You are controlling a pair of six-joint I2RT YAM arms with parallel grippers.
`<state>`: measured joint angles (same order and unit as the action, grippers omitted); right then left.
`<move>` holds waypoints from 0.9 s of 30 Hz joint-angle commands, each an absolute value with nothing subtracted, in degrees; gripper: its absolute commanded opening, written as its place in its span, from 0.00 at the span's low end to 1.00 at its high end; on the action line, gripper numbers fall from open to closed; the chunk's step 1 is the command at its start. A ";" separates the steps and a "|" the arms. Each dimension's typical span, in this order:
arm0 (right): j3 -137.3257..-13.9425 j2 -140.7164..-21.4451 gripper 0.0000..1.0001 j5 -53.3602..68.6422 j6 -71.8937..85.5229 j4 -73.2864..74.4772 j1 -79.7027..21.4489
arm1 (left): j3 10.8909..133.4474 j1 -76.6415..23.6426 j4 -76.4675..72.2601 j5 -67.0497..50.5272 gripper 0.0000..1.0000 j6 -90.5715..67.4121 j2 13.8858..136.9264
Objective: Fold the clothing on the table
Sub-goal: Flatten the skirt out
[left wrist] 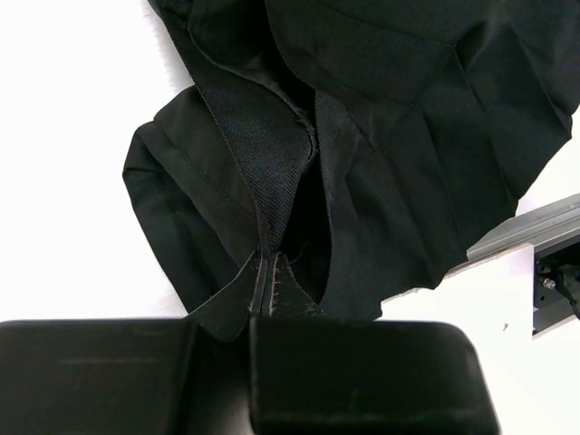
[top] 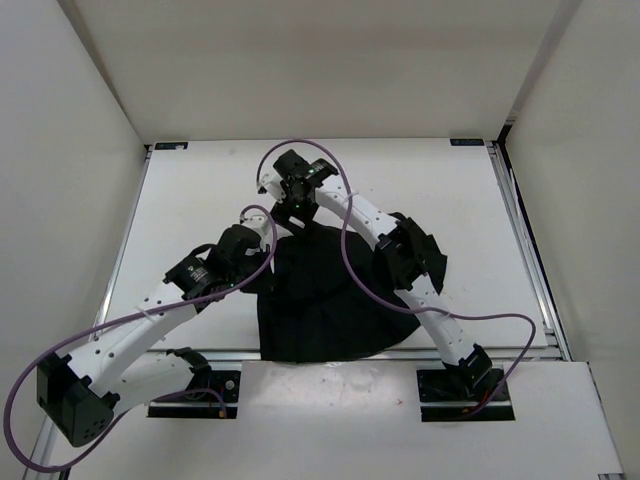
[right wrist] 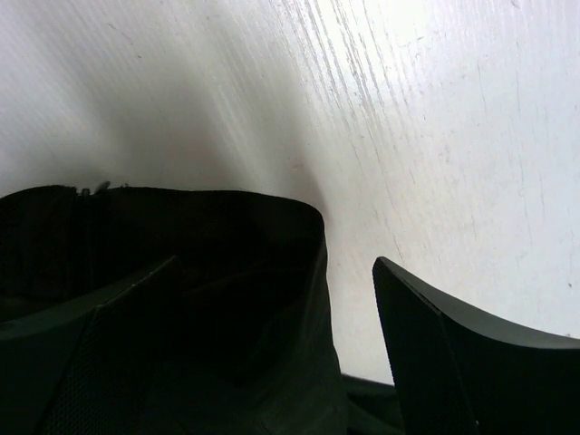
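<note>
Left gripper (left wrist: 252,326): clenched on a pinched fold at the garment's 10 o'clock edge.
Right gripper (right wrist: 275,272): released, jaws wide, straddling a hem at the garment's 12 o'clock; nothing grasped.
Clothing (top: 320,300): black, rumpled, lying toward 6 o'clock of the table (top: 200,190), reaching the near rail.
Step, as judged: securing a second hold before the fold.
Recommendation: seat the right fingers well over the hem before closing, then lift both holds level under even tension so the cloth does not bunch.
</note>
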<state>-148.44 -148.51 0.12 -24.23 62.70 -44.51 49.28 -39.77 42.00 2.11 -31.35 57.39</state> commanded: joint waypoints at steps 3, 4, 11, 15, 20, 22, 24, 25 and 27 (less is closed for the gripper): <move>-146.96 -149.50 0.88 -7.98 -25.49 61.61 -45.26 | 48.78 -39.03 41.84 1.23 0.00 -30.67 54.59; -146.78 -149.68 0.85 -9.74 -25.49 62.66 -45.18 | 48.69 -38.94 41.92 1.14 0.00 -30.33 54.49; -147.92 -150.73 0.56 -22.22 -25.31 68.64 -44.56 | 48.16 -36.39 41.93 0.27 0.00 -29.80 52.30; -148.09 -150.64 0.18 -28.47 -26.54 69.96 -44.39 | 48.08 -35.77 42.10 0.44 0.00 -29.44 51.68; -155.19 -150.56 0.00 -35.14 -26.46 70.05 -43.16 | 47.64 -35.59 42.18 0.35 0.00 -29.36 50.98; -158.11 -149.59 0.00 -36.82 -26.02 69.35 -42.11 | 47.55 -35.24 41.92 0.44 0.00 -29.01 50.63; -160.31 -146.18 0.00 -37.70 -26.37 68.30 -41.05 | 47.46 -34.20 42.18 0.53 0.00 -28.74 50.45; -159.96 -145.03 0.00 -37.01 -26.19 68.38 -40.17 | 47.37 -33.15 41.84 0.53 0.00 -28.91 49.75; -157.95 -138.64 0.00 -31.24 -24.70 69.51 -39.03 | 46.84 -30.86 41.14 -0.26 0.00 -28.83 48.69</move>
<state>-156.79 -148.40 -31.94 -25.50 69.67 -42.11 47.75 -33.39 40.95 0.82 -29.65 51.27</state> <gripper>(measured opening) 0.008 0.025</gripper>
